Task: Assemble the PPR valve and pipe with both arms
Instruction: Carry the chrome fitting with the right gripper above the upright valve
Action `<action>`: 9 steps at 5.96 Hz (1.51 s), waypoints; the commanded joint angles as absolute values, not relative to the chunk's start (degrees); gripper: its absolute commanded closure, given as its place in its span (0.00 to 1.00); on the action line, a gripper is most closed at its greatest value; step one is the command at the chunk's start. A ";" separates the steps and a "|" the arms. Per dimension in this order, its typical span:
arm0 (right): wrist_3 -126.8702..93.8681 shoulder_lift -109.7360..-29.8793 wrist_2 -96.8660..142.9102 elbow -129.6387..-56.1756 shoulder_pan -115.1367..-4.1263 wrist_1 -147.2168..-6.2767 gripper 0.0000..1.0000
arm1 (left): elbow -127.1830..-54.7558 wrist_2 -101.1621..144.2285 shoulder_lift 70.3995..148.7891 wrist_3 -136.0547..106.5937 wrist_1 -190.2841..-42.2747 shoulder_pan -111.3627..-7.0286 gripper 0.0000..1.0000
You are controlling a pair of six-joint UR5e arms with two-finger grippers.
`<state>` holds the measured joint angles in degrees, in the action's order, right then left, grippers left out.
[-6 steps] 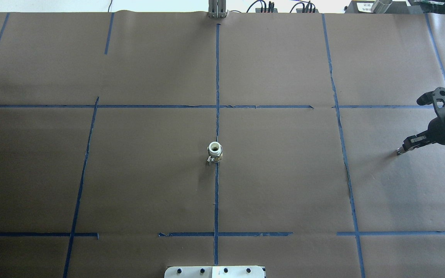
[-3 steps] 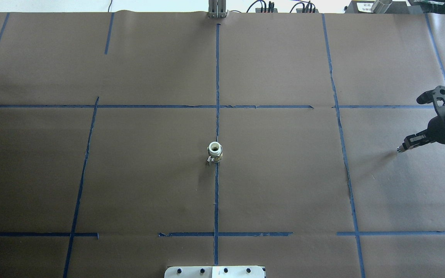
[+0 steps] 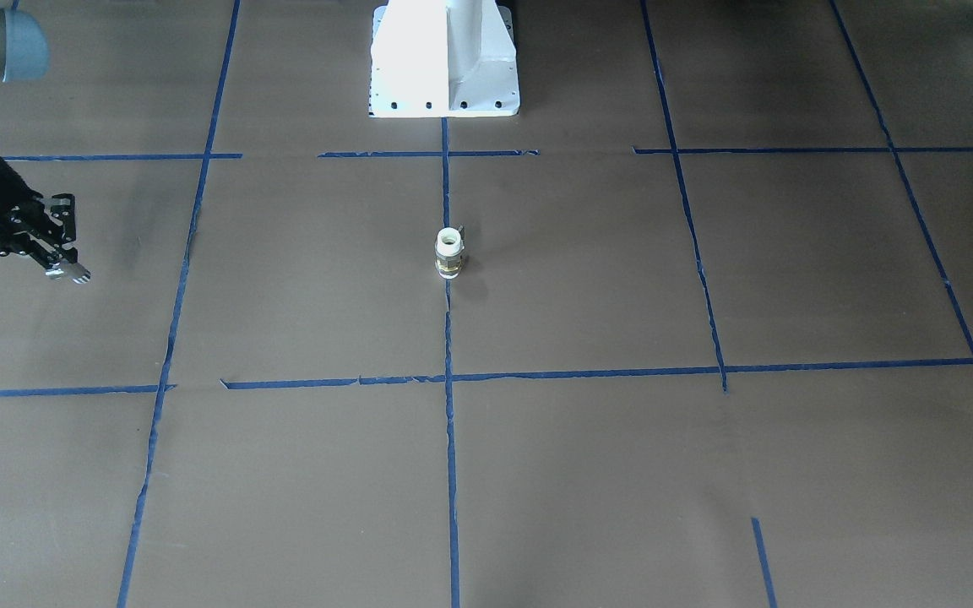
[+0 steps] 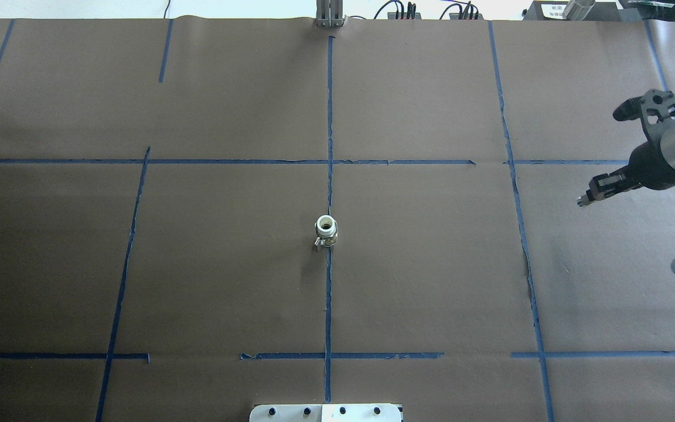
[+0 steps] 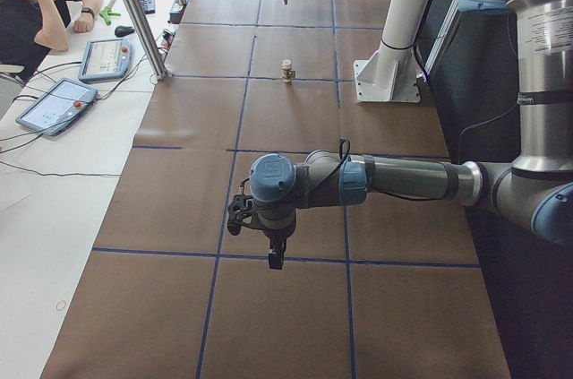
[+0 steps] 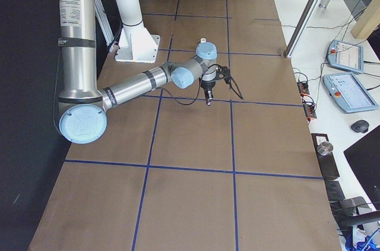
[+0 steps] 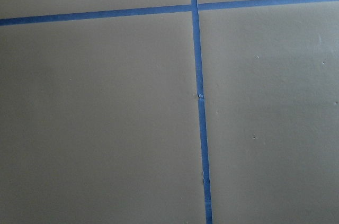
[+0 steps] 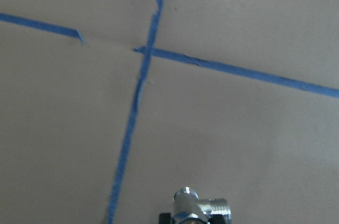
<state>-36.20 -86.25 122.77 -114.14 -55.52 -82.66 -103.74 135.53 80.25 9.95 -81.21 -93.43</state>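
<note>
A short white PPR pipe fitting with a brass base (image 4: 326,230) stands upright at the table's centre on the blue tape line. It also shows in the front view (image 3: 448,252) and the left view (image 5: 286,70). My right gripper (image 4: 585,200) hangs above the table at the far right, shut on a small chrome valve (image 8: 193,211); in the front view the gripper (image 3: 73,272) is at the left edge. My left gripper (image 5: 276,258) shows only in the left view, pointing down over the paper; I cannot tell whether it is open or shut.
Brown paper with a blue tape grid covers the table (image 4: 431,264). The white robot base (image 3: 444,59) stands at the near edge. An operator (image 5: 36,3), teach pendants (image 5: 54,103) and a metal post (image 5: 134,12) are on the far side.
My right gripper has moved away from the robot and toward the centre, from near the paper to higher up. The fitting has not moved.
</note>
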 commanded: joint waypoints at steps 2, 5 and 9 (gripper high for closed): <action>-57.47 -69.05 121.91 -117.69 -48.47 -94.22 1.00 | -103.80 135.53 80.33 9.93 -81.21 -93.43 0.00; -71.10 -53.40 114.44 -112.54 -39.39 -100.88 1.00 | -103.89 135.53 80.51 9.84 -81.21 -93.43 0.00; -81.98 -35.37 107.86 -93.38 -33.32 -102.30 1.00 | -104.15 135.53 80.86 9.14 -81.30 -93.43 0.00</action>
